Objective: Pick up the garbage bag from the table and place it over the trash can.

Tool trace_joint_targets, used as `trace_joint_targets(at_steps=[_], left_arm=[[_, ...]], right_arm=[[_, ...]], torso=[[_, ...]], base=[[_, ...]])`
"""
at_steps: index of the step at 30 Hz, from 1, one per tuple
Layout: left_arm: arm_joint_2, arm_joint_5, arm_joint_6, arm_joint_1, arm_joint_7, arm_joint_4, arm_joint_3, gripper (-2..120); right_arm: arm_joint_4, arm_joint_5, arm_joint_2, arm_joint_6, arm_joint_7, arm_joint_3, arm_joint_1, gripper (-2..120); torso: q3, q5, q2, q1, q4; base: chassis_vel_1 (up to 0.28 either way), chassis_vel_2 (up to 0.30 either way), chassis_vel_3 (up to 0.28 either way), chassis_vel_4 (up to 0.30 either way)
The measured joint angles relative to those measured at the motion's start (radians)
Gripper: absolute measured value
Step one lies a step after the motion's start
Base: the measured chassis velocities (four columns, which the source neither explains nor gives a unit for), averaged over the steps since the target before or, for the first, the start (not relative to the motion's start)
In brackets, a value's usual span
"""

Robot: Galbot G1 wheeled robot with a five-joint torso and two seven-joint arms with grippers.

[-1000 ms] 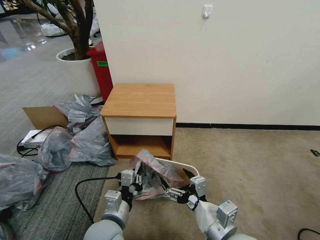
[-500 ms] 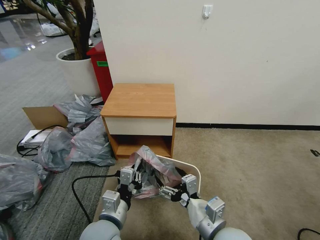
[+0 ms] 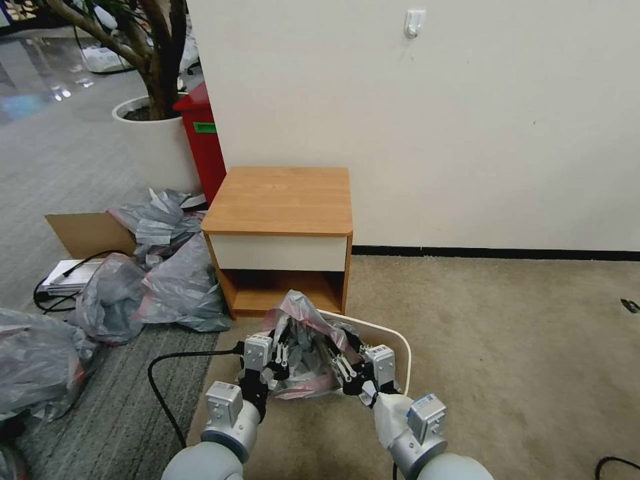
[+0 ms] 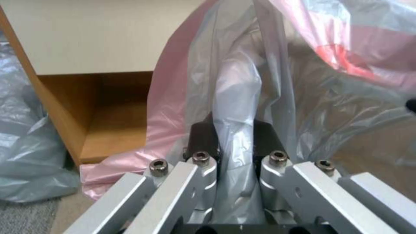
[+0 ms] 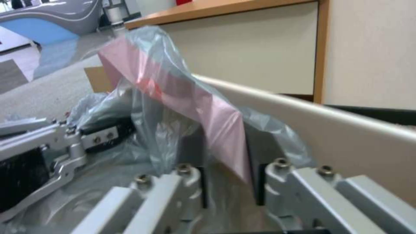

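- Nearest me, both arms reach down to the floor in front of the nightstand. The left gripper (image 3: 277, 361) has its pads clamped on a gathered fold of the garbage bag (image 3: 303, 347), the grey film bunched tight between them in the left wrist view.
- The right gripper (image 3: 352, 372) sits at the bag's other side with a pinkish rim fold running down between its fingers; they are still closing on it, and a gap shows beside the film.
- The bag is off the table and hangs crumpled between the two grippers, over the near part of the trash can (image 3: 397, 343), whose cream rim curves out on the robot's right.
- So I'd say the pick-up is not done yet and the fitting is still to come. The fitting calls for spreading the rim band wide and drawing it down around the can's edge without tearing the thin film.
- Behind stands the table (image 3: 280, 200), its top bare.
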Motion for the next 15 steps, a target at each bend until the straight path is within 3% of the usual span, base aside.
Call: trace_joint_targets(at_steps=[5, 15], left_arm=[[0.0, 0.001, 0.0, 0.005, -0.001, 0.004, -0.003, 9], [-0.001, 0.007, -0.001, 0.018, 0.005, 0.003, 0.0, 9]], right_arm=[[0.014, 0.002, -0.006, 0.012, 0.0, 0.032, 0.005, 0], [0.059, 0.105, -0.077, -0.005, -0.004, 0.136, 0.064, 0]], torso=[[0.0, 0.0, 0.0, 0.0, 0.0], [0.0, 0.0001, 0.0, 0.0, 0.0]], base=[[0.0, 0.0, 0.0, 0.0], [0.0, 0.0, 0.0, 0.0]])
